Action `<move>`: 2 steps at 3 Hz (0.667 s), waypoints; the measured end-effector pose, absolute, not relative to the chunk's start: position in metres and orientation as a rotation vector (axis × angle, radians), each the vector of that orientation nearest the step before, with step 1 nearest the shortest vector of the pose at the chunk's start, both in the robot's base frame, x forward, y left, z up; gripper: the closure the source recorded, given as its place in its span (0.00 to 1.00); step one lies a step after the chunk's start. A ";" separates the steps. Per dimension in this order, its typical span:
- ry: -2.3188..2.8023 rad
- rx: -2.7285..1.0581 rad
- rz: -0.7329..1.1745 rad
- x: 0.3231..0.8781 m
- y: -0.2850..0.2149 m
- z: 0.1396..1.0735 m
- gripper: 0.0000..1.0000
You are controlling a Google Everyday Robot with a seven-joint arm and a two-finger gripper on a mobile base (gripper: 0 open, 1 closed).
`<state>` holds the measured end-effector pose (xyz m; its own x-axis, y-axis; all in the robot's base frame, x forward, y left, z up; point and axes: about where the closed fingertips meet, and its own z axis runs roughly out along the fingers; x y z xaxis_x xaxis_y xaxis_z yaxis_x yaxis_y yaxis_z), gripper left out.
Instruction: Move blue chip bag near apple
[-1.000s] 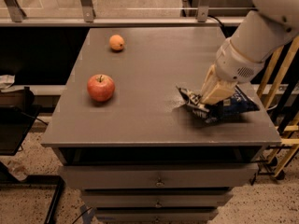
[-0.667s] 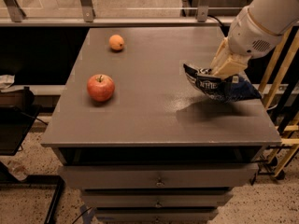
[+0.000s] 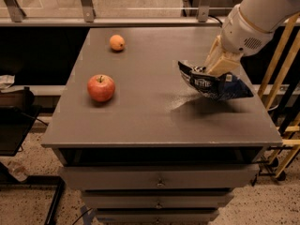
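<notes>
The blue chip bag (image 3: 216,85) is a crinkly navy foil bag with white lettering. It hangs tilted a little above the right side of the grey table (image 3: 154,121) and casts a shadow beneath. My gripper (image 3: 213,68) is shut on the bag's upper edge, with the white arm coming in from the top right. The red apple (image 3: 101,87) with a short stem sits on the left side of the table, well apart from the bag.
A small orange round fruit (image 3: 117,42) lies at the table's far left. Drawers (image 3: 159,182) run under the tabletop. A yellow wooden frame (image 3: 281,78) stands to the right. A rail and glass panels run behind the table.
The gripper has lifted the blue chip bag off the tabletop and carried it slightly up and back. The apple and the orange fruit have not moved.
</notes>
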<state>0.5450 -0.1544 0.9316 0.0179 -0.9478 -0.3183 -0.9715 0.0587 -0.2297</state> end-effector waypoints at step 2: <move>1.813 -2.004 0.079 0.583 -0.101 0.946 1.00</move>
<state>0.5833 -0.1013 0.9462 0.1416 -0.9349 -0.3254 -0.9596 -0.0489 -0.2771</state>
